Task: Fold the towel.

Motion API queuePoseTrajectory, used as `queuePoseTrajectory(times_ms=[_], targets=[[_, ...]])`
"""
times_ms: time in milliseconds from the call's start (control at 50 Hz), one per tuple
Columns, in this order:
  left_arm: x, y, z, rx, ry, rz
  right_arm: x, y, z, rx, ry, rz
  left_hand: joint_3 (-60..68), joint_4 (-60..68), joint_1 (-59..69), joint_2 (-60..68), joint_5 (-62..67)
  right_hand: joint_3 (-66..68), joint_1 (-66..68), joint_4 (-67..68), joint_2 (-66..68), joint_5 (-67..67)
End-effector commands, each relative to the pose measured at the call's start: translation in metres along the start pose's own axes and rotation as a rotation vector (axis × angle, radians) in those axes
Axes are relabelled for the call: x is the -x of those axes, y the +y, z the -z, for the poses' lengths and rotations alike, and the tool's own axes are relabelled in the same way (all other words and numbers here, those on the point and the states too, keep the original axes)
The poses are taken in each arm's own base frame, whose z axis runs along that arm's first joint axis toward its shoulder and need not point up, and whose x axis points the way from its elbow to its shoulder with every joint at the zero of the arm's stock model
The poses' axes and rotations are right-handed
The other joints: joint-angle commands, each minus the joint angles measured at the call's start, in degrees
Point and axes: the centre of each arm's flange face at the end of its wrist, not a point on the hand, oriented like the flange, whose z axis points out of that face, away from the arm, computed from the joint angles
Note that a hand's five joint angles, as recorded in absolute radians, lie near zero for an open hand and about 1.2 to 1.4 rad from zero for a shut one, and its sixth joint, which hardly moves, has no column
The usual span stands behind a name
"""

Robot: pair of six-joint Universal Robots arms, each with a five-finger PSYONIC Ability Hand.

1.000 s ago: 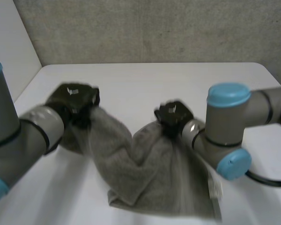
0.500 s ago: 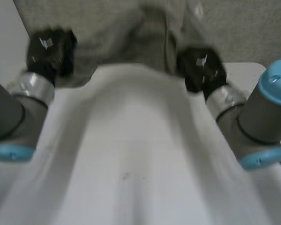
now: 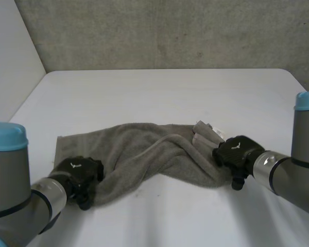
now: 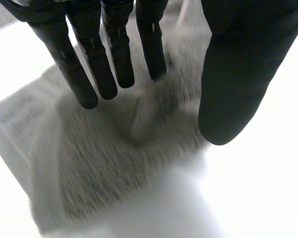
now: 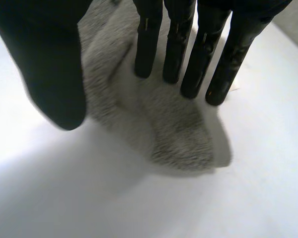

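Grey wall (image 3: 170,31): stands behind the far edge of the table.

White table (image 3: 159,87): carries the towel on its near half.

Arms: the left arm (image 3: 10,175) enters at the near left. The right arm (image 3: 298,170) enters at the near right. Both reach inward, low over the surface.

Grey towel (image 3: 139,149): lies on the table between the two hands, drawn out sideways into a long band. It is rumpled, with a raised ridge running along its middle. Its far left corner lies flat on the table, beyond the left hand.

Left hand (image 3: 80,175): sits at the towel's near left end. In the left wrist view its fingers (image 4: 89,74) are straight and spread and its thumb (image 4: 233,74) stands apart. Nothing is pinched, so the hand is released. The towel (image 4: 99,168) lies on the table (image 4: 268,188) just below the fingertips, with a bunched fold at them.

Right hand (image 3: 236,153): sits at the towel's right end. In the right wrist view its fingers (image 5: 181,44) hang straight with the thumb (image 5: 49,59) held wide, so this hand is released too. A rounded towel corner (image 5: 174,124) lies on the table (image 5: 64,198) between thumb and fingers and past the fingertips.

Pale strip (image 3: 206,132): lies at the towel's right end, just beside the right hand on its far side. I cannot tell whether it is a label or a hem.
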Motion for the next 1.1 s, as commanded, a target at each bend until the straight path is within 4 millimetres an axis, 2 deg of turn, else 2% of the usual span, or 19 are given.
queuePoseTrajectory(times_ms=[20,100,200,300,440,620,660,680,700,720,740,760,780,820,900,940,980,1060,1100], targets=[[0.011,-0.042,0.011,-0.173,-0.038,0.006,-0.019,-0.013,0.003,-0.109,0.089,-0.078,-2.4,-2.3,-2.4,-2.3,-2.3,-6.5,-1.3,-6.6,-6.4,-6.9],[0.014,-0.053,0.010,-0.210,-0.047,0.015,-0.034,-0.018,0.006,-0.193,0.157,-0.164,-2.2,-2.2,-2.3,-2.2,-2.2,-6.0,-0.8,-6.1,-5.9,-6.4],[0.017,-0.063,0.002,-0.226,-0.047,0.052,-0.038,-0.015,0.003,-0.232,0.186,-0.193,0.1,0.2,0.1,0.2,0.2,-6.0,-0.8,-6.1,-5.9,-6.4],[0.013,-0.050,-0.029,-0.134,-0.015,0.100,-0.036,-0.010,0.001,-0.222,0.183,-0.194,7.9,7.9,7.8,7.9,7.9,-6.2,-1.0,-6.2,-6.0,-6.6],[0.007,-0.031,-0.044,-0.026,0.020,0.114,-0.033,-0.004,-0.003,-0.201,0.173,-0.196,8.9,8.9,8.8,8.9,8.9,-6.4,-1.1,-6.4,-6.2,-6.8],[-0.002,-0.016,-0.039,0.070,0.058,0.108,-0.032,-0.002,-0.006,-0.192,0.168,-0.196,11.4,11.4,11.3,11.4,11.5,-7.0,-1.8,-7.1,-6.9,-7.4],[-0.002,-0.015,-0.039,0.076,0.058,0.109,-0.033,-0.004,-0.007,-0.199,0.168,-0.195,12.1,12.1,12.0,12.1,12.1,-12.0,-6.8,-12.1,-11.9,-12.4],[-0.001,-0.014,-0.040,0.080,0.056,0.110,-0.033,-0.004,-0.007,-0.199,0.168,-0.195,18.4,18.4,18.3,18.4,18.5,-12.1,-6.8,-12.1,-11.9,-12.5],[-0.001,-0.014,-0.040,0.080,0.056,0.110,-0.033,-0.006,-0.007,-0.205,0.163,-0.195,18.5,18.5,18.4,18.5,18.5,-17.9,-12.7,-18.0,-17.8,-18.3],[-0.001,-0.014,-0.040,0.082,0.055,0.110,-0.033,-0.006,-0.007,-0.205,0.163,-0.195,27.6,27.7,27.6,27.7,27.7,-18.0,-12.7,-18.0,-17.8,-18.4],[-0.001,-0.014,-0.040,0.081,0.052,0.108,-0.033,-0.010,-0.008,-0.219,0.160,-0.191,35.6,35.6,35.5,35.6,35.6,-23.8,-18.6,-23.8,-23.6,-24.2],[-0.001,-0.014,-0.040,0.081,0.052,0.108,-0.035,-0.015,-0.009,-0.231,0.158,-0.190,35.6,35.7,35.6,35.7,35.7,-26.5,-21.2,-26.5,-26.3,-26.9],[0.000,-0.015,-0.041,0.076,0.050,0.105,-0.035,-0.015,-0.009,-0.231,0.158,-0.190,46.3,46.3,46.2,46.3,46.3,-26.5,-21.2,-26.5,-26.3,-26.9],[0.001,-0.017,-0.041,0.069,0.047,0.106,-0.041,-0.023,-0.018,-0.257,0.147,-0.190,46.4,46.4,46.3,46.4,46.4,-26.5,-21.2,-26.5,-26.3,-26.9],[0.000,-0.020,-0.038,0.052,0.047,0.101,-0.040,-0.035,-0.026,-0.280,0.115,-0.210,46.4,46.4,46.3,46.4,46.4,-26.5,-21.2,-26.5,-26.3,-26.9],[0.000,-0.021,-0.035,0.045,0.045,0.100,-0.035,-0.043,-0.030,-0.293,0.083,-0.232,46.4,46.4,46.3,46.4,46.4,-26.5,-21.2,-26.5,-26.3,-26.9],[0.000,-0.023,-0.032,0.034,0.041,0.099,-0.022,-0.056,-0.043,-0.289,0.014,-0.272,46.4,46.4,46.3,46.4,46.4,-25.6,-20.3,-25.6,-25.4,-25.9],[0.000,-0.027,-0.020,0.004,0.036,0.095,-0.013,-0.059,-0.056,-0.254,-0.049,-0.287,46.4,46.4,46.3,46.4,46.4,-22.2,-16.9,-22.2,-22.0,-22.6],[0.000,-0.029,-0.017,-0.004,0.031,0.094,-0.005,-0.056,-0.071,-0.208,-0.096,-0.289,46.4,46.4,46.3,46.4,46.4,-19.5,-14.3,-19.5,-19.3,-19.9]])
